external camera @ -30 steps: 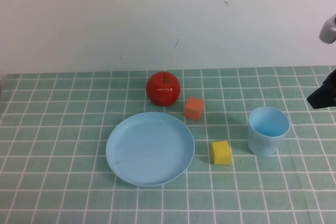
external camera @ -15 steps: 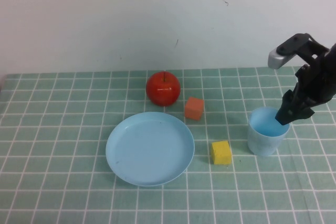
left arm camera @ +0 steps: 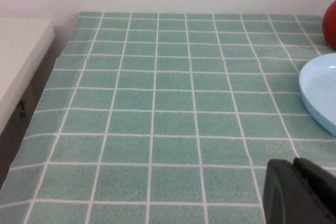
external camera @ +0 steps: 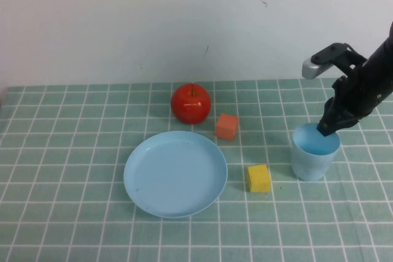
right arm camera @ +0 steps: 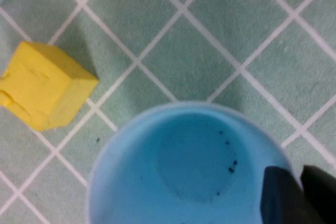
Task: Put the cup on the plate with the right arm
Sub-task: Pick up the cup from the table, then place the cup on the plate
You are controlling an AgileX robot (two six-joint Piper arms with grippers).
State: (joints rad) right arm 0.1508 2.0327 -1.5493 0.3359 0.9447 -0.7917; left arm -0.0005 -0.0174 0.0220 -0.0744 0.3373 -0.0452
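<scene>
Fingertips of the right gripper (external camera: pixel 328 128) sit at the far rim of the cup (external camera: pixel 314 153), apparently positioned to pinch its wall; in the right wrist view the two black tips look close together, but whether they have clamped the rim I cannot tell. That cup stands upright on the green checked tablecloth (external camera: pixel 73 151), with a yellow cube (external camera: pixel 258 178) near it on the plate's side. Further left lies the plate (external camera: pixel 175 173), bare and well apart from the cup. Behind it sit an apple (external camera: pixel 191 103) and an orange cube (external camera: pixel 226 126). Parked off to the left, the left gripper (left arm camera: pixel 302 192) hangs over bare cloth, and I cannot tell its state either.
</scene>
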